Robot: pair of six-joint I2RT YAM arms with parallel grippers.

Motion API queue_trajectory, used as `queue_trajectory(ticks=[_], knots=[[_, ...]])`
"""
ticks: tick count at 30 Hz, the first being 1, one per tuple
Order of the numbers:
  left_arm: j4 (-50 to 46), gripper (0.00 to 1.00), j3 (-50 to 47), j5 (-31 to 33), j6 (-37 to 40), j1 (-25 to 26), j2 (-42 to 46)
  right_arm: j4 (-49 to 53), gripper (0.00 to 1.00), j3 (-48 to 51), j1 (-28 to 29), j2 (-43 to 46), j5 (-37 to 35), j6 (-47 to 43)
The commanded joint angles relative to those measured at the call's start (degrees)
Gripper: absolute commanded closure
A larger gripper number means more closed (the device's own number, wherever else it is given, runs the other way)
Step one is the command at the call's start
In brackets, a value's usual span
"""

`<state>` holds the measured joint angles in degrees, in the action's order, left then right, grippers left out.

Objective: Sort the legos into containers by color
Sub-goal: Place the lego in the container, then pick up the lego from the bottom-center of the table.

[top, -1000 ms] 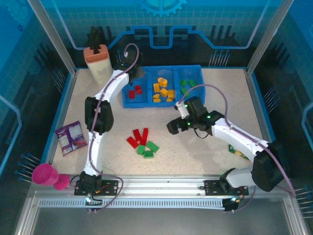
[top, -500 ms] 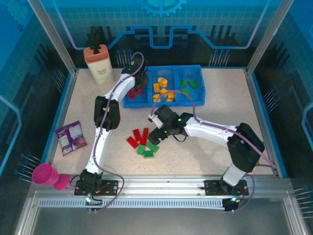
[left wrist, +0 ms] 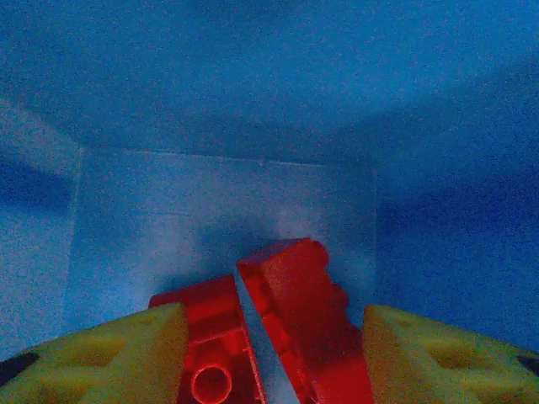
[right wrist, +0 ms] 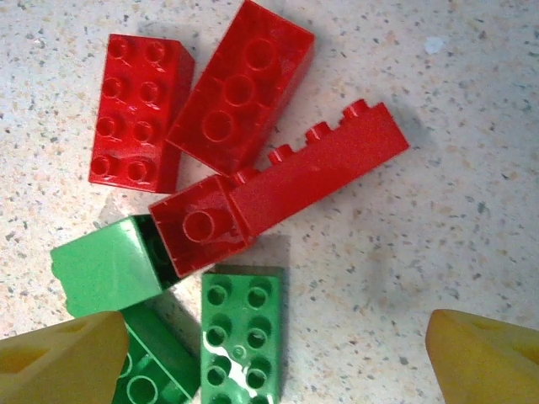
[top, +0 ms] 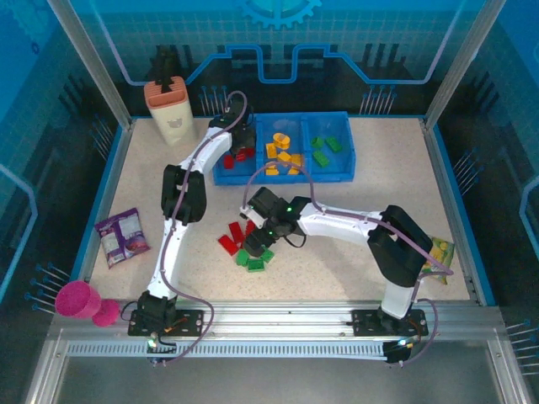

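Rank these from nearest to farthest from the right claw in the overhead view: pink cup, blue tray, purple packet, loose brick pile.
Measured from the right claw:
1. The loose brick pile, right beneath it at mid-table.
2. The blue tray, just beyond it toward the back.
3. The purple packet, well out to the left.
4. The pink cup, at the near left corner.

beige bottle [top: 169, 109], purple packet [top: 121, 236], pink cup [top: 81, 300]
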<state>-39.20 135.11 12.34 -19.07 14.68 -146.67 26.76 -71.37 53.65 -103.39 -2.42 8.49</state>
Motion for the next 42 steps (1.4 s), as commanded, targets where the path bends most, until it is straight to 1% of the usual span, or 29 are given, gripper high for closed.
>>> queue_trajectory(ticks=[1, 5, 10, 13, 16, 19, 28, 32, 37, 40, 42], knots=[[0.6, 0.37, -1.5, -1.3, 1.0, 0.4, 5.0, 3.1, 0.12, -2.2, 1.4, -2.4, 0.0, -0.7], [2.3, 0.33, -3.6, -1.5, 2.0, 0.6, 9.8, 4.6, 0.14, -2.5, 2.4, -3.8, -1.0, -1.6], [3.2, 0.31, -6.0, -1.5, 3.2, 1.2, 15.7, 4.5, 0.16, -2.5, 3.3, -5.7, -2.6, -1.3], [3.1, 0.31, -7.4, -1.4, 3.7, 1.7, 18.9, 4.6, 0.21, -3.2, 3.7, -7.6, -3.8, -0.8], [3.8, 0.31, -9.8, -1.1, 4.7, 2.6, 22.5, 4.6, 0.3, -3.8, 3.7, -9.3, -4.4, -0.4], [4.4, 0.3, -11.8, -0.6, 5.5, 3.2, 26.0, 4.7, 0.42, -4.2, 3.7, -10.3, -4.6, -0.3], [5.3, 0.28, -18.1, -0.5, 4.4, 3.3, 37.3, 5.7, 0.64, -2.7, 3.7, -10.3, -6.3, -0.3], [5.6, 0.28, -24.6, 0.6, 4.2, 3.4, 46.2, 6.5, 0.7, -1.2, 2.9, -6.5, -7.9, -0.5], [4.8, 0.24, -36.4, 2.9, 5.2, 3.5, 60.9, 8.5, 0.71, 1.4, -0.1, 4.8, -8.4, -1.2], [2.8, 0.22, -43.1, 4.2, 7.2, 3.4, 68.7, 9.9, 0.71, 2.0, -4.0, 12.4, -8.6, -1.9], [1.2, 0.19, -47.3, 4.4, 8.6, 3.4, 73.6, 10.6, 0.71, 1.6, -8.1, 16.2, -8.5, -2.7]])
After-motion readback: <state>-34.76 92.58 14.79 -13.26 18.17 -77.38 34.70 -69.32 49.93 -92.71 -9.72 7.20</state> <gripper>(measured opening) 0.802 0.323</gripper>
